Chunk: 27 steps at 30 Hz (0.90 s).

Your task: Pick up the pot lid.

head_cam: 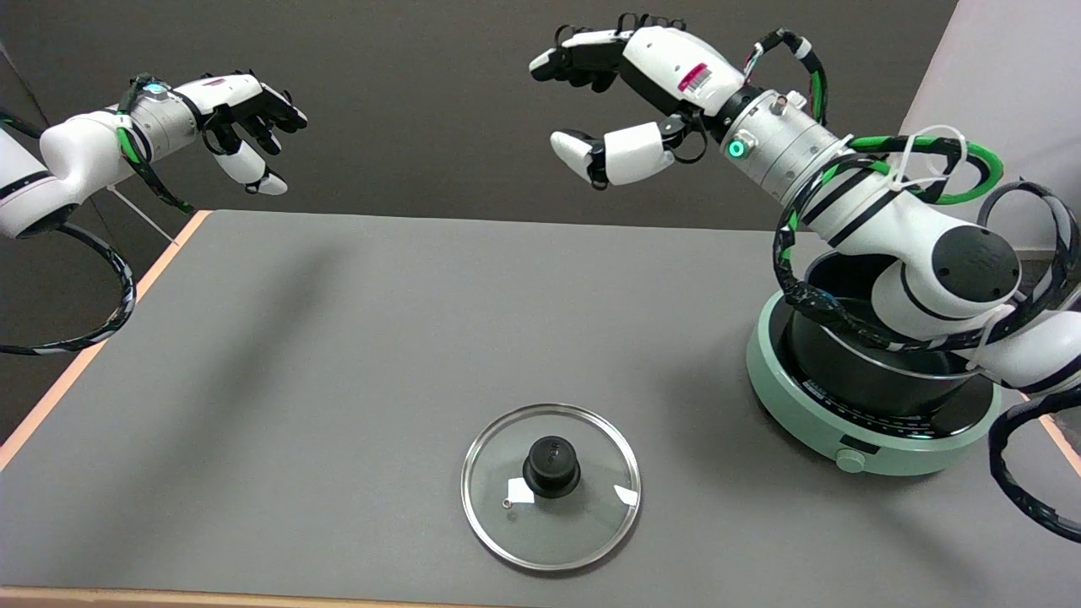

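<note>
Approach step, grasp not started — right robot hand [621,97] was high over tabletop [338,338], fingers spread, empty. Pot lid [551,485] lay flat near front edge, well apart. Next: descend, close on knob [551,466].

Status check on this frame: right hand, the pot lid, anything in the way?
Right hand raised, open, holding nothing. Round glass pot lid with black knob flat on grey table, untouched. Path clear; black pot on green cooker off to the side.
</note>
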Each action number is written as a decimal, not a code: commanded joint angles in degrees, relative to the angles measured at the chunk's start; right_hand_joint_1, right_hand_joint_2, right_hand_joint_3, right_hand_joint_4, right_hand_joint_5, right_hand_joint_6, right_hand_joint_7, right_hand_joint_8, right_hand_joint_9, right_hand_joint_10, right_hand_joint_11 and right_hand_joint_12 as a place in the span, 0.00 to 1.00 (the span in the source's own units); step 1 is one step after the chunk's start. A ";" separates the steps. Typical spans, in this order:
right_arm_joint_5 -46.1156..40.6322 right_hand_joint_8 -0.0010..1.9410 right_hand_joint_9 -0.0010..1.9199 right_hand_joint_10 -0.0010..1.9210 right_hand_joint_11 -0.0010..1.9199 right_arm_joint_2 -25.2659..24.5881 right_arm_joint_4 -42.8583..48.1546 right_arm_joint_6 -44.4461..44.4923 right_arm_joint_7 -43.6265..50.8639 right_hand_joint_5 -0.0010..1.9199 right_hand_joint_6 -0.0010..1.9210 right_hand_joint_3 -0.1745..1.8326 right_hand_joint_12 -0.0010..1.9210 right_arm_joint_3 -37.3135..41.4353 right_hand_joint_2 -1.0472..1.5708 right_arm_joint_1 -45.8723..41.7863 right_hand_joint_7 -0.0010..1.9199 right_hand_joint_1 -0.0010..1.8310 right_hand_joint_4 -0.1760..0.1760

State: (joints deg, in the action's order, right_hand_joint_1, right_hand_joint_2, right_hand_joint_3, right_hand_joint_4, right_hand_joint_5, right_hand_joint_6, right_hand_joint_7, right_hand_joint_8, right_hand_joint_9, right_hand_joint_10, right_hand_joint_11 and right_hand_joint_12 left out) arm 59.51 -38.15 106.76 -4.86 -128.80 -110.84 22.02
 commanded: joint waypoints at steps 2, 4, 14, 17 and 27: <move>0.15 0.10 0.30 0.17 0.23 -0.53 0.52 6.88 1.19 0.30 0.14 0.52 0.49 -0.86 0.66 3.01 0.31 0.36 0.67; -0.40 0.10 0.30 0.17 0.22 -0.55 0.77 7.62 3.45 0.30 0.14 0.52 0.48 -0.86 0.66 3.27 0.31 0.37 0.67; -0.29 0.10 0.29 0.16 0.21 -0.63 0.53 7.77 6.73 0.30 0.14 0.53 0.44 -0.75 0.66 2.65 0.30 0.39 0.68; -0.23 0.10 0.29 0.17 0.21 -0.55 0.55 8.42 6.73 0.30 0.15 0.53 0.44 -0.40 0.66 2.55 0.31 0.40 0.69; -0.33 0.10 0.30 0.17 0.22 -0.55 0.77 9.51 6.73 0.31 0.15 0.53 0.44 0.47 0.66 2.55 0.31 0.41 0.71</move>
State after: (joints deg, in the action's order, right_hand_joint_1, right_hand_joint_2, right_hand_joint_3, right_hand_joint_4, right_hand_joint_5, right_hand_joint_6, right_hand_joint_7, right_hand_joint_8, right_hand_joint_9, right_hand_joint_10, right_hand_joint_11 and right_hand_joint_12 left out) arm 59.31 -38.65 107.22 2.41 -123.46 -111.28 24.35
